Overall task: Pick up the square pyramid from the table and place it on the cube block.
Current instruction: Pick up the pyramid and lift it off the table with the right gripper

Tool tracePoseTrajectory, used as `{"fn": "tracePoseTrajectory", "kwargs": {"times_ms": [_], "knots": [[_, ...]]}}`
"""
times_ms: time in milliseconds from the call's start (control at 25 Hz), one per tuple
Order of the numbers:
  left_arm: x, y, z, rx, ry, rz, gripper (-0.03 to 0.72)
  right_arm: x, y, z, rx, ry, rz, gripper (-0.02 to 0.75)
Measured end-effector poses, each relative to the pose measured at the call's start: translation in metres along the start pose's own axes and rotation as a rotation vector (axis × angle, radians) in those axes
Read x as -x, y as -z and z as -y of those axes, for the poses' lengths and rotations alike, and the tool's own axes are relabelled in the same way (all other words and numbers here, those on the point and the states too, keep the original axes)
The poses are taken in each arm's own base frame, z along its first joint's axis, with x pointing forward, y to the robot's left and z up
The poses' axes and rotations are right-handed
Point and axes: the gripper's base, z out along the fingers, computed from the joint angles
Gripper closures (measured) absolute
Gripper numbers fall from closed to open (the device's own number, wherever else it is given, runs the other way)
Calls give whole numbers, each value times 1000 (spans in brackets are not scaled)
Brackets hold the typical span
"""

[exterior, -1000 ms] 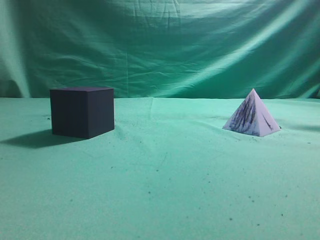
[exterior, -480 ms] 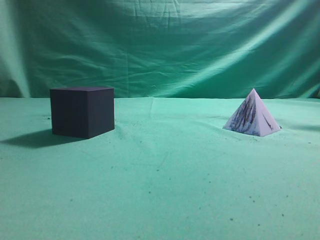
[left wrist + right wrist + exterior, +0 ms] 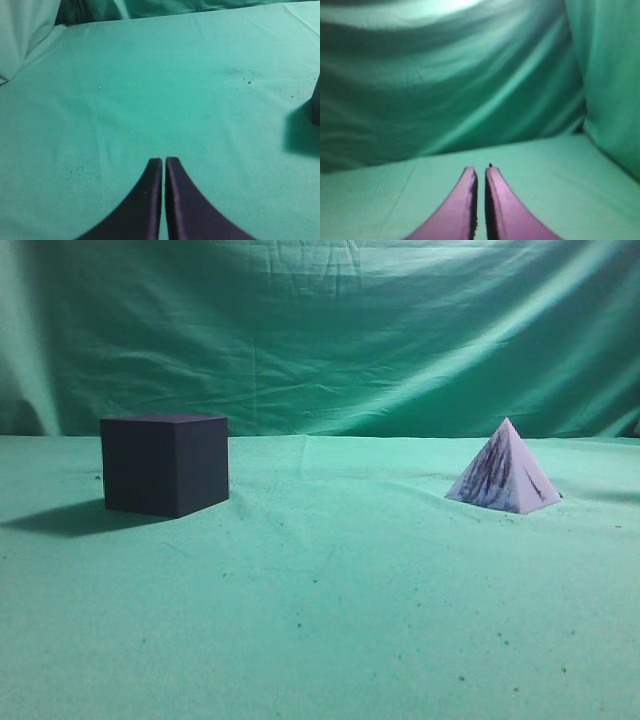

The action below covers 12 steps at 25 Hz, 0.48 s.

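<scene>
The left gripper (image 3: 163, 161), a pair of dark curved fingers seen from the left wrist view, has its tips pressed nearly together with only a thin slit between them, and nothing is held. It hangs over the wrinkled green cloth table (image 3: 150, 90), with a dark edge of the matte, very dark navy cube block (image 3: 316, 102) and its shadow showing at the right border of that view. The right gripper (image 3: 480, 171), purplish in its own view, is likewise closed to a narrow slit and empty, facing the draped green cloth backdrop (image 3: 445, 75) above the table's far edge.

In the exterior view neither gripper appears. The cube block (image 3: 165, 463) sits flat on the table (image 3: 320, 620) at the left, one vertical edge turned toward the camera, casting a shadow to its left. Well to the right of the cube, apart from it, stands the small white to pale-lilac square pyramid (image 3: 503, 472), resting on its base with its apex pointing straight up, so its axis is vertical. Dark scribbled streaks run down its faces; they form no readable writing, and the cube carries no label or mark.
</scene>
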Motion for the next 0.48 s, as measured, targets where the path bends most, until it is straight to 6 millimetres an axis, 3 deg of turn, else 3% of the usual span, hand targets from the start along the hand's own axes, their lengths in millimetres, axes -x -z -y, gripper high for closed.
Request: {"fn": "tracePoseTrajectory", "kwargs": {"times_ms": [120,280,360,480], "knots": [[0,0,0,0,0,0,688,8,-18,-6,12,-63,-248,689],[0,0,0,0,0,0,688,1,-49,-9,-6,-71,-521,689],[0,0,0,0,0,0,688,-6,-65,-10,24,30,-651,689],[0,0,0,0,0,0,688,-11,-88,-23,201,239,-822,689]]}}
